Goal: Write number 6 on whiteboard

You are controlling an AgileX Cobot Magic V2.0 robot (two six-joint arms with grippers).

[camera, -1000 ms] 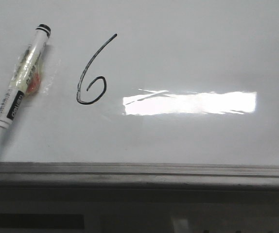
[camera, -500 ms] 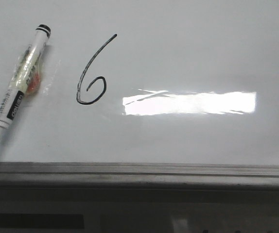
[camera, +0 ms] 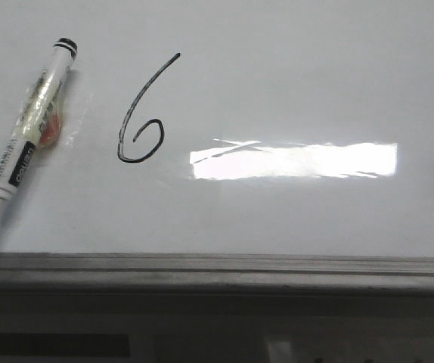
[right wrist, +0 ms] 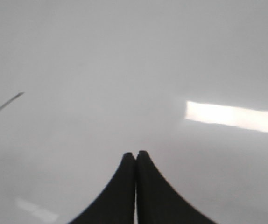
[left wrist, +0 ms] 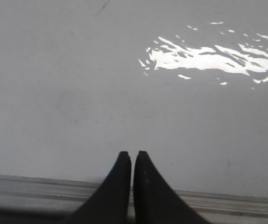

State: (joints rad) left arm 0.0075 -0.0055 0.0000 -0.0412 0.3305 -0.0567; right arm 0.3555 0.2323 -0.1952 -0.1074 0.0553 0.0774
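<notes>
The number 6 [camera: 141, 113] is drawn in thin black line on the whiteboard [camera: 292, 83], left of a bright light reflection [camera: 292, 160]. A white marker [camera: 26, 136] with a black tip lies on the board left of the 6, uncapped tip toward the rail. Neither gripper shows in the front view. My left gripper [left wrist: 132, 154] is shut and empty, above the board near its rail [left wrist: 227, 204]. My right gripper [right wrist: 135, 153] is shut and empty over the bare board; part of the 6's stroke [right wrist: 3, 107] shows at the edge of that view.
A grey metal rail [camera: 217, 268] runs along the board's near edge. A small orange and clear wrap sits around the marker's middle [camera: 47, 125].
The picture has shifted very slightly; the marker and the 6 stay where they were on the board.
</notes>
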